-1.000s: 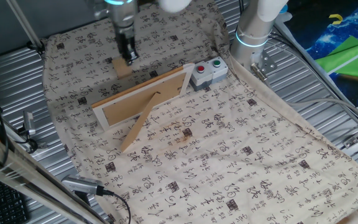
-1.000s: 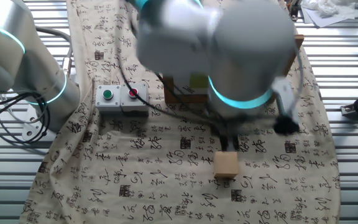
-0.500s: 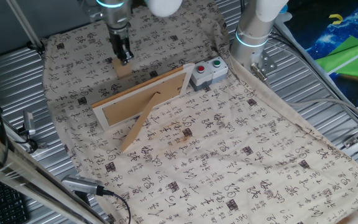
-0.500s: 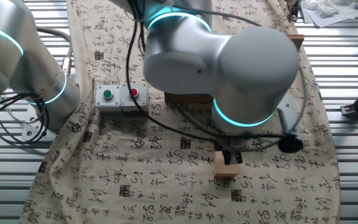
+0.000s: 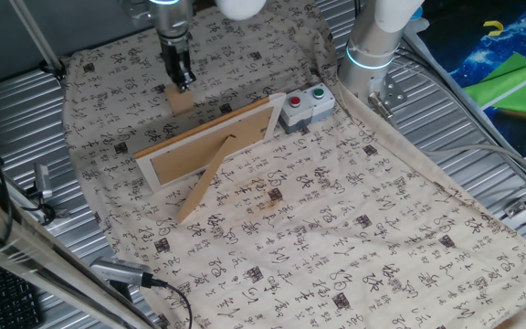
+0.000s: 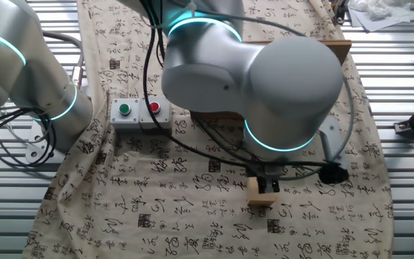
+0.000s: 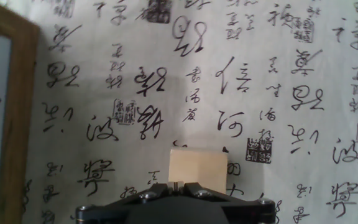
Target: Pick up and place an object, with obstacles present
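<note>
The small tan wooden block (image 5: 179, 100) lies on the patterned cloth behind the picture frame (image 5: 210, 139). It also shows in the other fixed view (image 6: 260, 198) and in the hand view (image 7: 197, 167). My gripper (image 5: 183, 82) hangs straight down right over the block, its tips (image 6: 267, 187) above the block's top. In the hand view the gripper (image 7: 178, 185) shows its fingers drawn together at the block's near edge, not around it. The frame stands on its slanted prop leg (image 5: 202, 187). Its wooden edge (image 7: 17, 112) is at the left of the hand view.
A grey button box (image 5: 304, 106) with a red and a green button stands at the frame's right end, also seen in the other fixed view (image 6: 141, 112). The robot base (image 5: 373, 55) rises at the back right. Ribbed metal surrounds the cloth.
My gripper has shifted a little to the left and come down closer to the block's top. The block and the frame have not moved.
</note>
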